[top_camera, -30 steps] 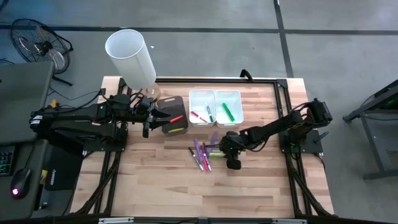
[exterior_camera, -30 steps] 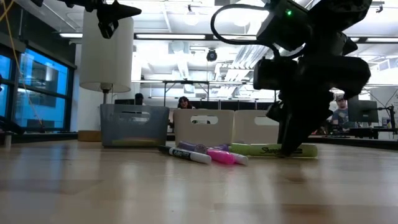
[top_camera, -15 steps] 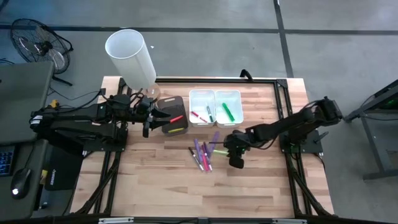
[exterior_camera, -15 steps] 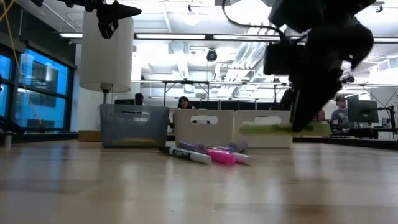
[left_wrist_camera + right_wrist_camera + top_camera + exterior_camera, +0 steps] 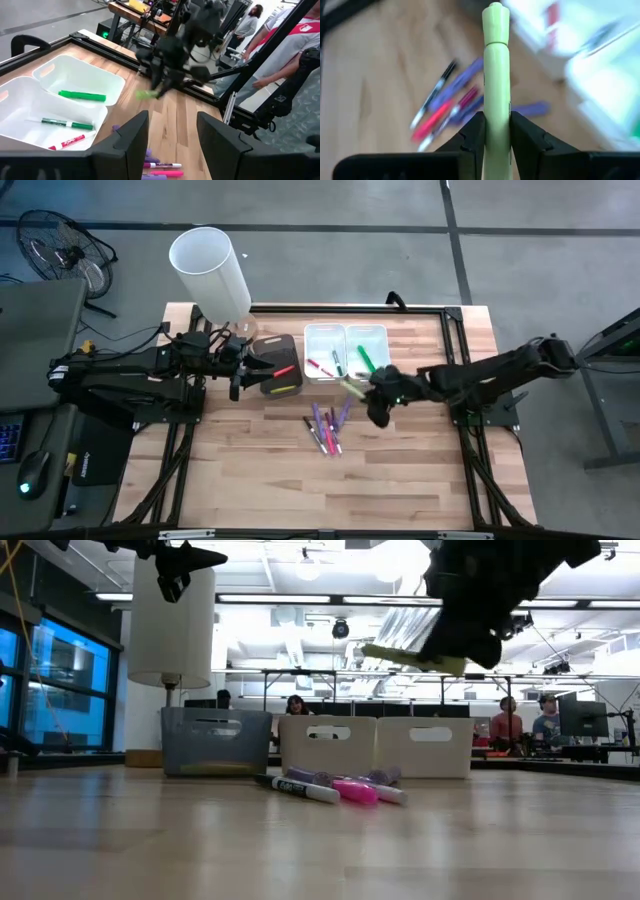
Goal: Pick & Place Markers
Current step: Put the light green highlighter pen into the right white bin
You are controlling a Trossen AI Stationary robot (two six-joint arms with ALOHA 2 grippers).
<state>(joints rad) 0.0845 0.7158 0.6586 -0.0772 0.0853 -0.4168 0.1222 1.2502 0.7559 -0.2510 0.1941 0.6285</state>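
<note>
Wooden slats of the table [image 5: 400,470] fill the middle of the high view, with two white bins [image 5: 346,351] side by side near the upper centre and a dark bin [image 5: 277,364] to their left. The right gripper [image 5: 378,398] hangs above the wood just below and to the right of the white bins, its jaws clamped on a pale yellow-green marker [image 5: 495,75]. In the right wrist view that marker runs straight out ahead of the jaws, its long axis pointing away from the wrist. In the high view its free end [image 5: 352,386] reaches up and left toward the bins' lower edge, so the drop calls, by my judgement, for a short carry in that direction; which bin it is meant for cannot be told. A loose cluster of purple and pink markers [image 5: 328,427] lies on the wood below the bins, left of and under the raised gripper. The left gripper [image 5: 243,366] waits at the left, jaws parted and empty, close to the dark bin and farther from the cluster than the right one.
</note>
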